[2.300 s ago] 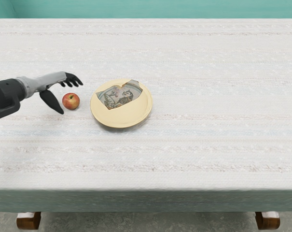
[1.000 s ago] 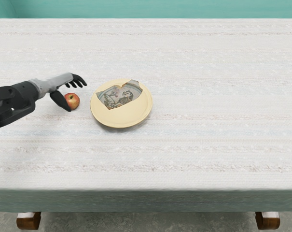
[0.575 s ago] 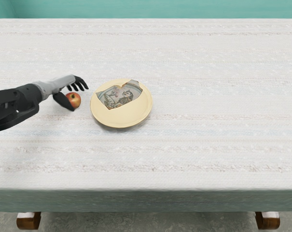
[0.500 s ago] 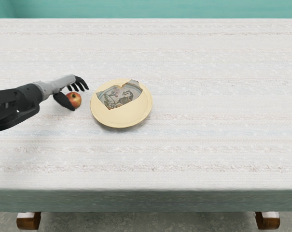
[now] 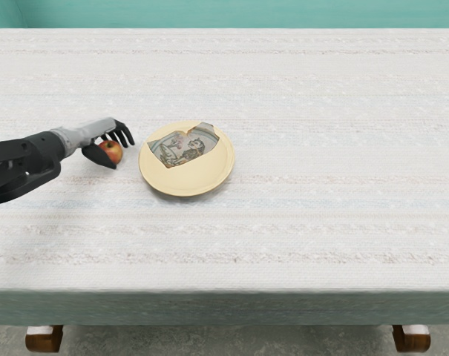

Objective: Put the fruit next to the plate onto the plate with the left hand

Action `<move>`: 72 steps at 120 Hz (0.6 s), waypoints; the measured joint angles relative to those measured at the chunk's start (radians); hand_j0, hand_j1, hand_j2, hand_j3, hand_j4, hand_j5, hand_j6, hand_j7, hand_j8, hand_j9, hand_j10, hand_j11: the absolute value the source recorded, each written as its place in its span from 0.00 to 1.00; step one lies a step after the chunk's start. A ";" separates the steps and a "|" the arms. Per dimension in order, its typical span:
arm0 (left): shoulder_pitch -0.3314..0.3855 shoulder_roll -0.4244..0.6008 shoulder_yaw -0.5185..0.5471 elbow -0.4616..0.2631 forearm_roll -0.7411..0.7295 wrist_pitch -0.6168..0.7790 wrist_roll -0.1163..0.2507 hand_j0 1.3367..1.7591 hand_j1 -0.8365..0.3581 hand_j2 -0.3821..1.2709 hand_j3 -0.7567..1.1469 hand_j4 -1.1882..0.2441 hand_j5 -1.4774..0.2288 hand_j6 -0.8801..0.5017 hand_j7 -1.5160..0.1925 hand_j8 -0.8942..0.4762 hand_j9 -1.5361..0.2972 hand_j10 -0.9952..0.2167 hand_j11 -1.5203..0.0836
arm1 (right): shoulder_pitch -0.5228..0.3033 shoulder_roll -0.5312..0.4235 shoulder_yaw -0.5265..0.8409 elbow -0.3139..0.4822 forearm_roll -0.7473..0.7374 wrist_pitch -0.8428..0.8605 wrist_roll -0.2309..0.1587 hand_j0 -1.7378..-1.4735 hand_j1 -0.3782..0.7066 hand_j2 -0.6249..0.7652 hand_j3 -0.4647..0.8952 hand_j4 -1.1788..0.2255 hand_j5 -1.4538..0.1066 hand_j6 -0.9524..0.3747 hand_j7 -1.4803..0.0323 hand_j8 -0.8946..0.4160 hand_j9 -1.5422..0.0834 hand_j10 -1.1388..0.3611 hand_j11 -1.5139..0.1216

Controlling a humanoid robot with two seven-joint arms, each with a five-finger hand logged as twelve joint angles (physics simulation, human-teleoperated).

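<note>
Since the frame 2.3 s back, the left hand (image 5: 107,140) had come in from 9 o'clock. Its fingers (image 5: 122,136) had dropped over the apple (image 5: 113,152), which then stood clear of the hand. The apple itself had not shifted: it sat on the table (image 5: 298,237), just beside the plate (image 5: 187,190) at the plate's 9 o'clock, a narrow strip of cloth between them.

Hand state: closed about the apple, fingers curled over its top and 12 o'clock side, thumb (image 5: 98,156) low at about 8 o'clock. How firm the hold was I could not tell from the head view. The right arm was out of view.

Step in hand, as I read it: securing the grasp before lifting. My notes for doing it well:
- Finish the squeeze with the thumb opposing the fingers through the fruit's middle. A round, smooth apple will likely squirt out of an off-centre pinch.
- Lift straight up first, high enough to clear the raised rim.
- Carry toward 3 o'clock and set down on the plate's open cream area, at its 6 o'clock half. The 12 o'clock part of the plate looked broken or notched around the printed patch.
- Release low, so it does not roll.
</note>
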 joint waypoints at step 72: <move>-0.104 -0.001 0.011 -0.040 -0.010 -0.011 0.010 0.76 0.47 0.35 0.40 0.42 0.41 0.22 0.43 0.34 0.42 0.37 0.47 | 0.000 0.000 0.000 0.000 0.000 0.000 0.000 0.30 0.03 0.45 0.34 0.84 0.93 0.72 0.98 0.68 0.95 0.76 0.93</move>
